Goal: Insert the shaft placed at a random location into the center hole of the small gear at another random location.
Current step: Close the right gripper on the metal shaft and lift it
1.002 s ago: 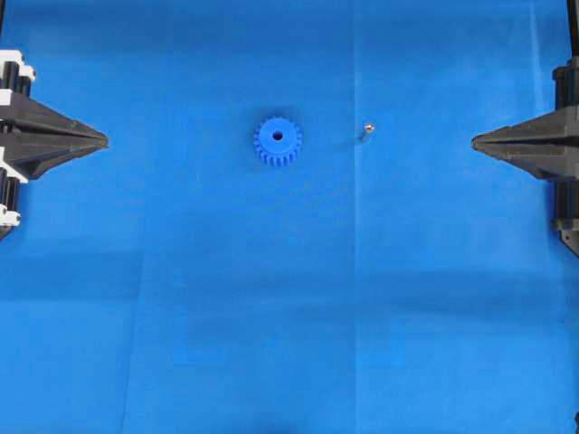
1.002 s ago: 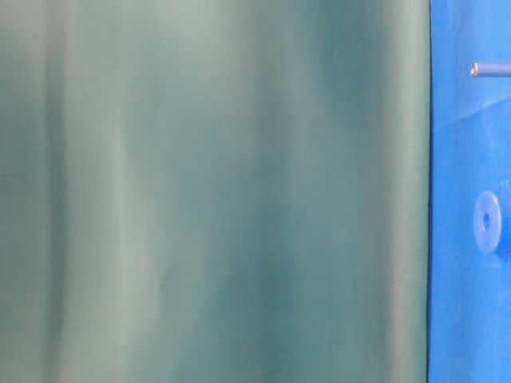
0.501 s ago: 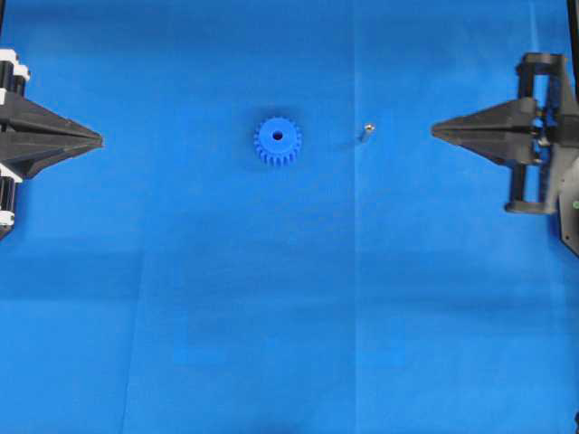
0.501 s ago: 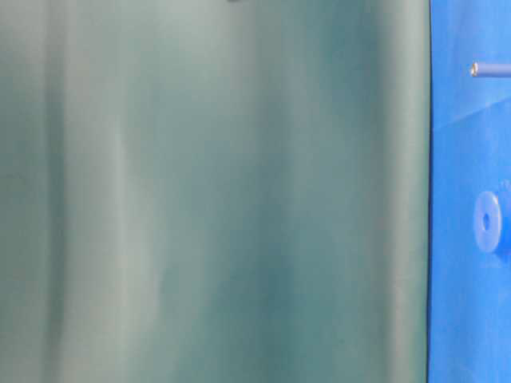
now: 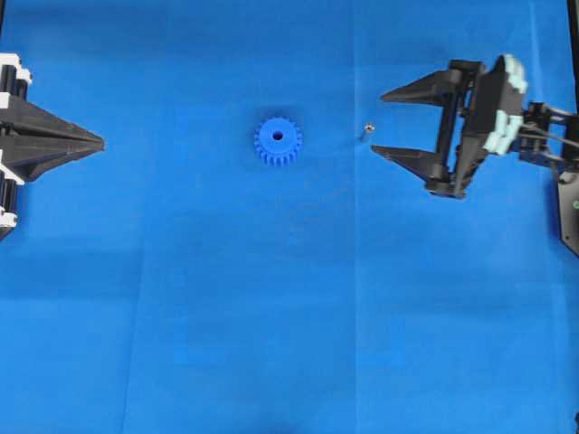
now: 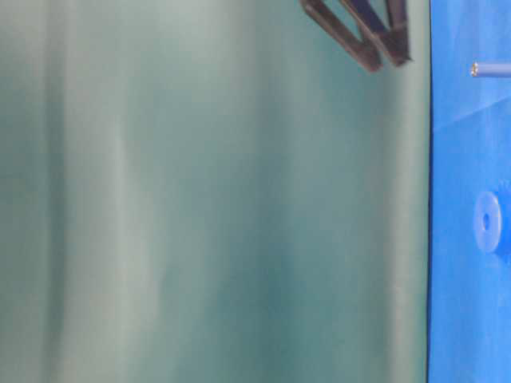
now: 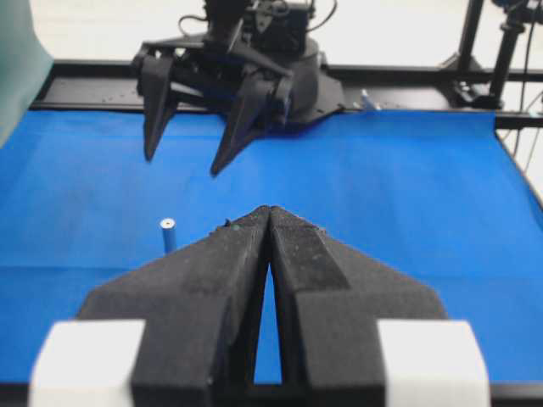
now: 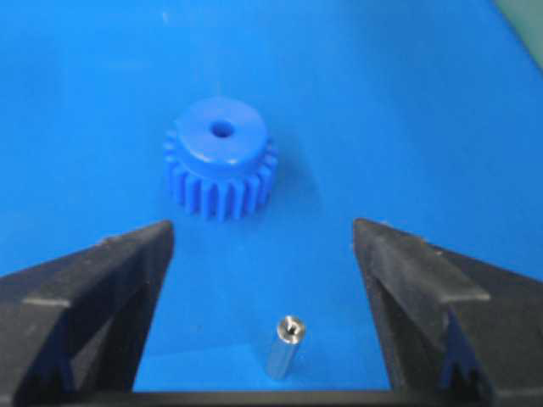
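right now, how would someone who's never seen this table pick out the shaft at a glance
Start on the blue cloth-covered table and find the bright-blue plastic toothed gear near its middle. Just to its right in the overhead view, ahead of the open black right gripper, stands the short silvery metal pin. It alone is shiny, upright and far smaller than the gear.

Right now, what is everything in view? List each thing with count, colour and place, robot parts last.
small gear: one, bright blue, lying flat left of the shaft, center hole facing up and empty.
shaft: one, silvery metal, standing upright between the gear and the right gripper.
table cover: one, blue, under everything.
backdrop: one, grey-green, filling most of the table-level view.
left gripper: one, black, at the left edge, shut, holding nothing.
right gripper: one, black, open, fingers either side of the shaft's line, not touching it.
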`<state>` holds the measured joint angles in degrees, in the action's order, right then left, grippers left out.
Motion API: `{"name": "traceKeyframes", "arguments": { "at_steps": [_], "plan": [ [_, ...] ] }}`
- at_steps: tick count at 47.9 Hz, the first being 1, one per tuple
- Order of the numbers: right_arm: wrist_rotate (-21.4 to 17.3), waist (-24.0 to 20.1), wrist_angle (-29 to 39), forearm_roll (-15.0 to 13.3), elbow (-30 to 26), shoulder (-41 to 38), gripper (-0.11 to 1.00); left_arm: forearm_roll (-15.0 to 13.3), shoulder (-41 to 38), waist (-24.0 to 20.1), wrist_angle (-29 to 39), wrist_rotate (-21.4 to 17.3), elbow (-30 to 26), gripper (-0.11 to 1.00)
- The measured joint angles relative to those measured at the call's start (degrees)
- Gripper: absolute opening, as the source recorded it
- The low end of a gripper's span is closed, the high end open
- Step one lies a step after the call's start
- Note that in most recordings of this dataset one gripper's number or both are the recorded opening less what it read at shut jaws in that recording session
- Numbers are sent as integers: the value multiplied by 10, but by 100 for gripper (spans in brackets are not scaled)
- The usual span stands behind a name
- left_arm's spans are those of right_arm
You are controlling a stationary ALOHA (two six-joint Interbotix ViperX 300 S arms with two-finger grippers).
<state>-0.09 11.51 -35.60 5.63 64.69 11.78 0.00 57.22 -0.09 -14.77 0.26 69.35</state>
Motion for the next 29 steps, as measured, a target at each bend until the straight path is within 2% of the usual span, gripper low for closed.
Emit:
{"name": "traceKeyframes", "arguments": {
  "at_steps": [15,29],
  "plan": [
    [0,8,-34,40,-23,-113,72,1,0,0,0,2,5,0],
    [0,10,-44,65,-26,-144,70,0,0,0,0,2,6,0]
  ]
}}
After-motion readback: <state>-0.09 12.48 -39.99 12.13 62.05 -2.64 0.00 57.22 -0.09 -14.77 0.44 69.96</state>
